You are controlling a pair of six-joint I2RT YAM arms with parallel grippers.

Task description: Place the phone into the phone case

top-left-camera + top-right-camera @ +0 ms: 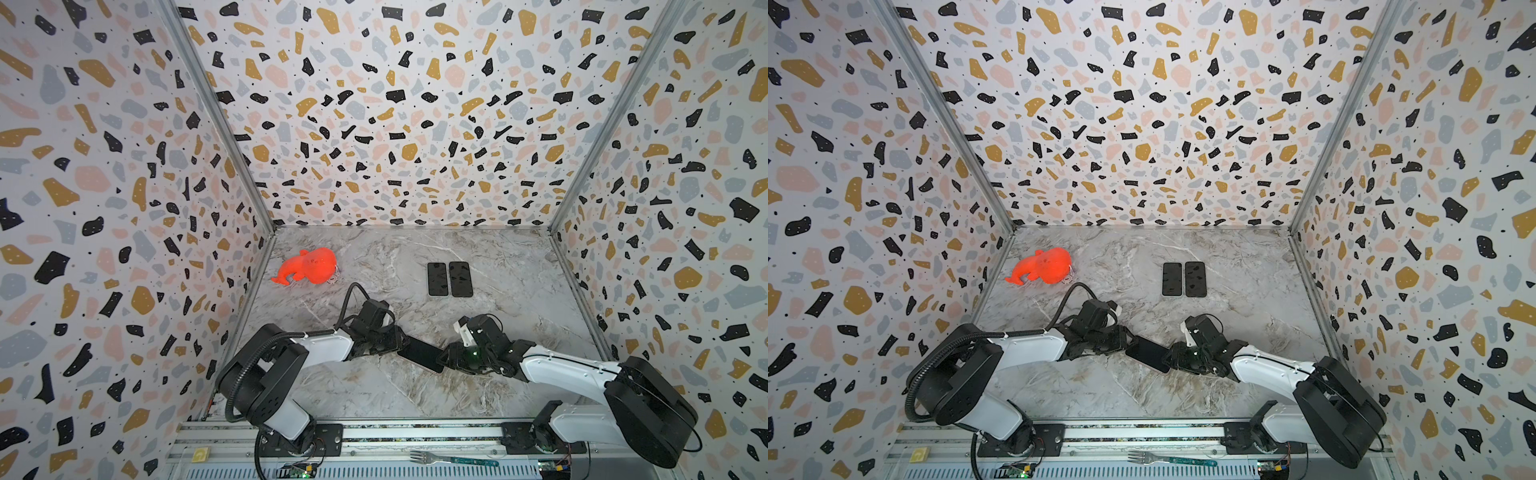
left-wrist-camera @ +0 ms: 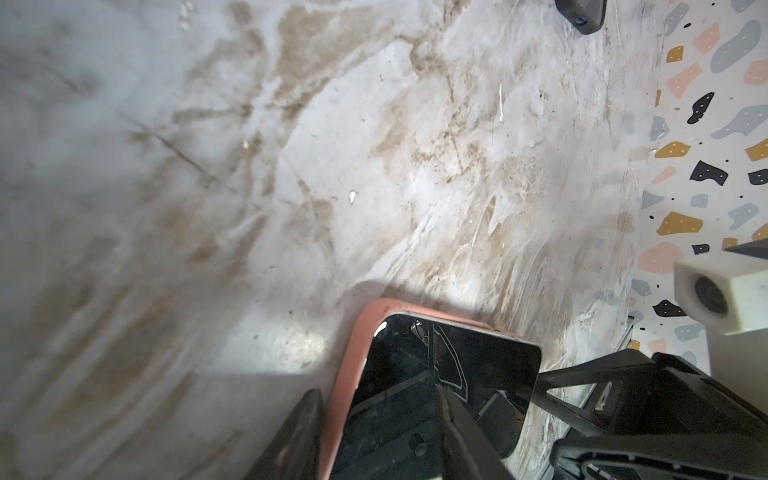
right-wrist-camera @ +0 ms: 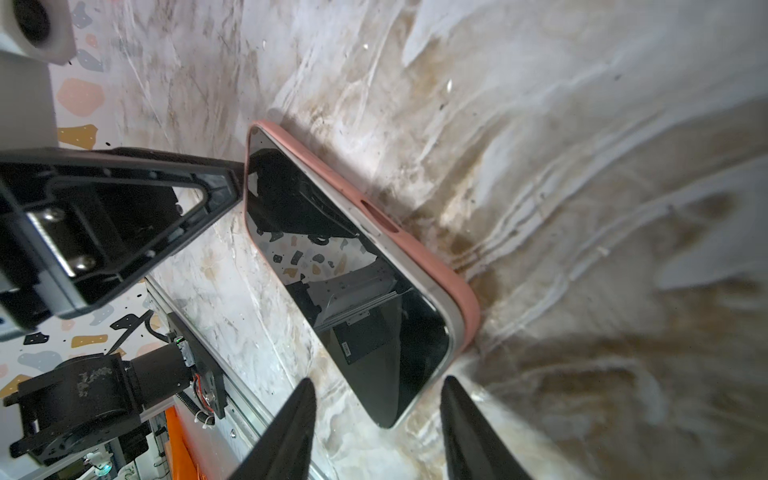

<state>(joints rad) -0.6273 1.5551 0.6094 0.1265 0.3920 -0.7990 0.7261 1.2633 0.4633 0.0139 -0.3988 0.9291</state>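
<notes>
Plainly, the phone (image 1: 420, 353) lies low in the middle of both top views, one long side in the case (image 3: 419, 245), one corner seemingly proud. We see the right gripper (image 3: 379, 381) apart, either side of that corner. The left gripper (image 2: 376, 392) straddles the case edge; whether it clamps, we cannot tell. Unbraced, a push may skid both across the table (image 1: 374, 395) or pop the corner out.

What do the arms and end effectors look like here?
Both arms pair white shell links with bulky black joint housings. The left arm has a ribbed black conduit looping from its base and a thin black cable over the wrist; the right arm shows a green light. The left end effector and right end effector have black tapered fingers, each beside a white camera block.
</notes>
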